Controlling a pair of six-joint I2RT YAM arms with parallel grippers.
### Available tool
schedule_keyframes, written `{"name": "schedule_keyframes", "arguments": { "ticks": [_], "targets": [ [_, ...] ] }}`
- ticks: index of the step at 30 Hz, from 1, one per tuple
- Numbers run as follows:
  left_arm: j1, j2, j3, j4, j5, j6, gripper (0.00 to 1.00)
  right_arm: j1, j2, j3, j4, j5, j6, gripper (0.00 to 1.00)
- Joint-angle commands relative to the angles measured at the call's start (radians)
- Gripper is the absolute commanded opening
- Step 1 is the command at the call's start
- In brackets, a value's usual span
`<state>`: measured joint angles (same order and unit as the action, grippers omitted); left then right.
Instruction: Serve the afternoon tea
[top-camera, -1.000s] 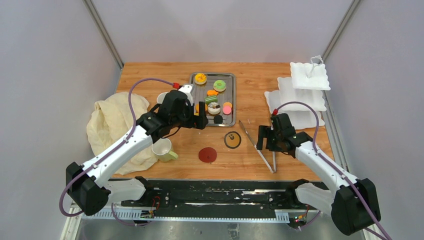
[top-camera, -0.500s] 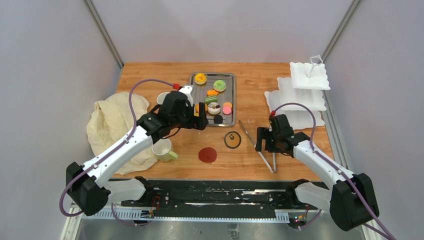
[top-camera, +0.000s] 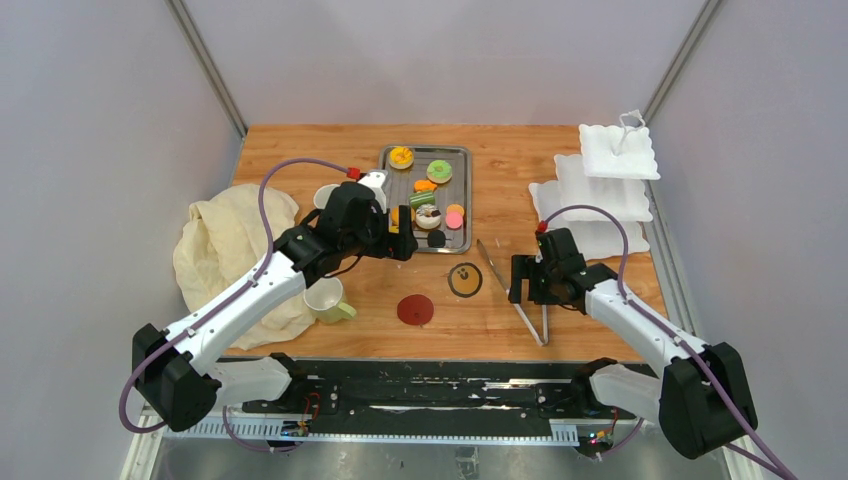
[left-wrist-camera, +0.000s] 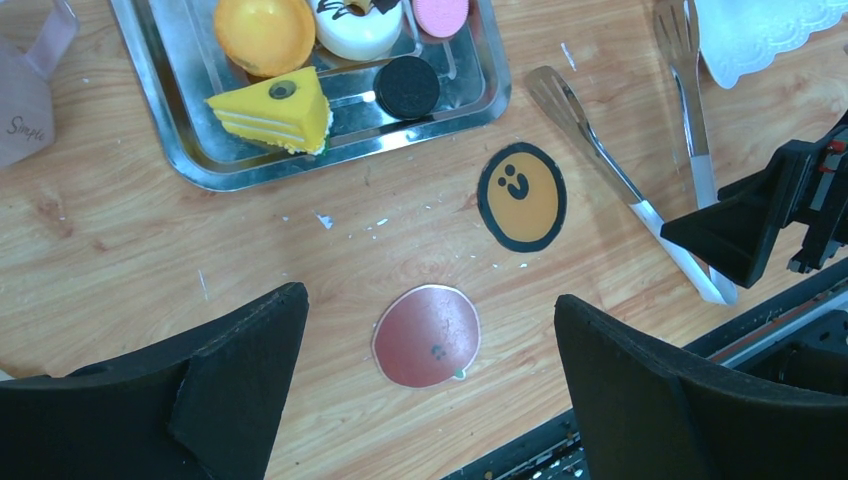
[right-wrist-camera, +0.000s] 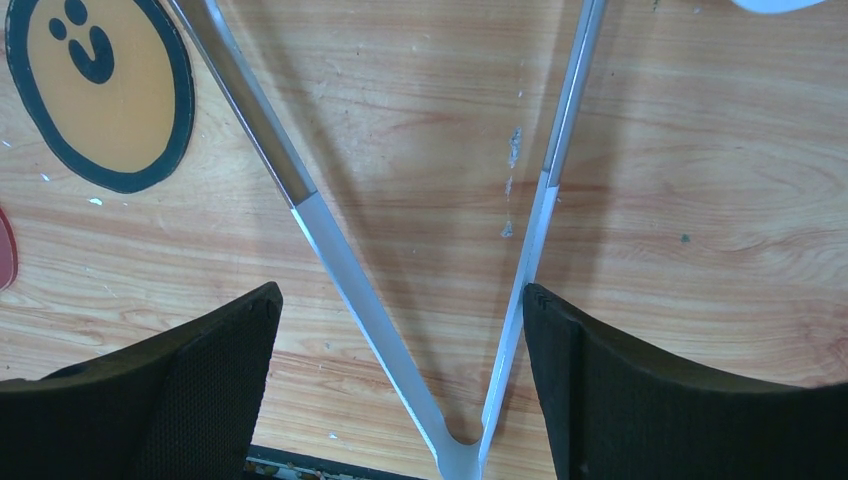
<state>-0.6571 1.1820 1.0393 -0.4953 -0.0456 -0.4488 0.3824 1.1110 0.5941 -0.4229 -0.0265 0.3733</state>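
Colourful pastries lie on a steel tray (top-camera: 462, 190): a green donut (top-camera: 439, 171), an orange tart (top-camera: 402, 156), a pink disc (top-camera: 454, 220). The white tiered stand (top-camera: 600, 190) is at the right. One pale mug (top-camera: 322, 298) sits by the cloth, another (top-camera: 325, 194) shows behind the left arm. A red coaster (top-camera: 415, 309) (left-wrist-camera: 428, 335) and an orange coaster (top-camera: 464, 279) (left-wrist-camera: 521, 196) lie on the table. My left gripper (top-camera: 403, 243) (left-wrist-camera: 430, 300) is open and empty above the red coaster. My right gripper (top-camera: 517, 280) (right-wrist-camera: 400, 295) is open, astride the metal tongs (right-wrist-camera: 340, 260).
A cream cloth (top-camera: 235, 250) is bunched at the left. The tongs (top-camera: 520, 295) lie in a V, hinge toward the table's front edge. In the left wrist view the tray's near end (left-wrist-camera: 340, 150) holds a yellow cake slice (left-wrist-camera: 275, 110) and a black cookie (left-wrist-camera: 408, 87).
My right gripper has shifted slightly left over the tongs, and the tongs have turned a little. The left arm has not moved.
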Motion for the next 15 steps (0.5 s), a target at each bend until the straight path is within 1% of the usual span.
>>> {"name": "schedule_keyframes", "arguments": {
  "ticks": [1, 7, 15],
  "targets": [
    [-0.003, -0.005, 0.008, 0.025, 0.017, -0.002, 0.98, 0.019, 0.008, -0.004, 0.005, 0.007, -0.02, 0.89],
    [-0.003, 0.002, 0.013, 0.027, 0.023, -0.003, 0.98, 0.044, 0.031, 0.001, 0.019, 0.007, -0.038, 0.89],
    [-0.003, 0.011, 0.021, 0.031, 0.037, -0.005, 0.98, 0.104, 0.072, 0.009, 0.027, 0.133, -0.014, 0.89]
  ]
}}
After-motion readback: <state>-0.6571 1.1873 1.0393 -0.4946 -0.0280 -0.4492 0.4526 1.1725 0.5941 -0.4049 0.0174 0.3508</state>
